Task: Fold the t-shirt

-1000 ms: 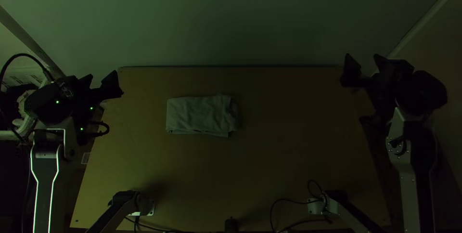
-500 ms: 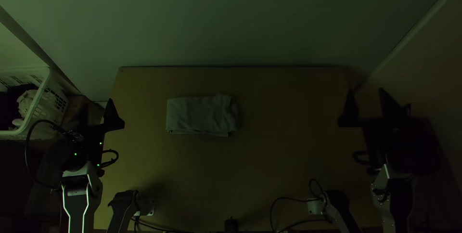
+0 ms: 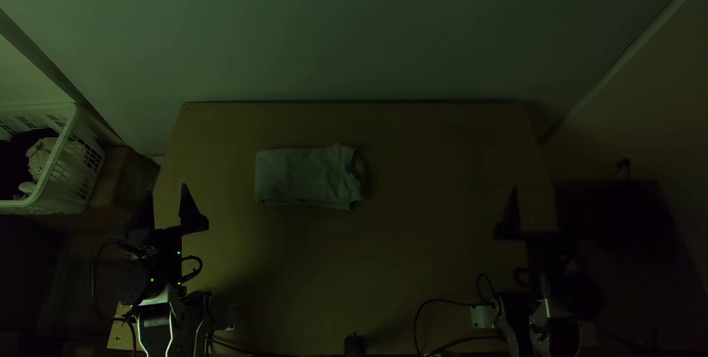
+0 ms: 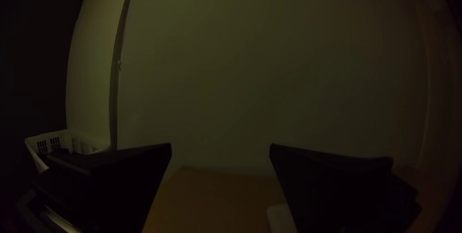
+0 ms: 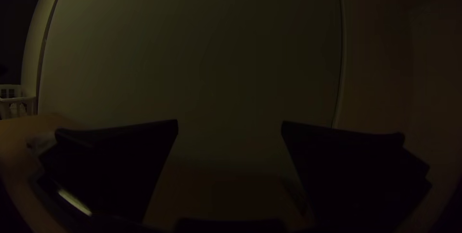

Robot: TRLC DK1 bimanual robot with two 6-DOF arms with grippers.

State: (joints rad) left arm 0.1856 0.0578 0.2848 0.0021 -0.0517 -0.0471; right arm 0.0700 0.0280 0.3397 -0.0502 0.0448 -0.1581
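- Top view: A t-shirt (image 3: 306,178) lies folded into a compact oblong on a wooden tabletop (image 3: 420,217), left of centre and nearer the far edge than the near one. Its end toward the tabletop's left edge is squared off; the end toward the right edge is rumpled, with loose folds. Layers show along the side facing the near edge. The left gripper (image 3: 167,190) sits near the tabletop's left edge, fingers apart, well away from the shirt. Beyond that edge stands a basket (image 3: 74,180) of cloth.
- The shirt looks light, soft and limp, with little risk of breakage, though its layers may slip over one another if just one is pinched. The squared end seems the surest hold, all layers taken together near the corners; a grip on the rumpled end could drag a fold loose. The folding looks all but complete, perhaps short of a tidy at that end.
- Left wrist view: The left gripper's fingers stand wide apart with no cloth clamped between them. A pale edge beside one finger is probably the shirt's.
- Right wrist view: The right gripper (image 5: 230,126) has its fingers spread, holding nothing.
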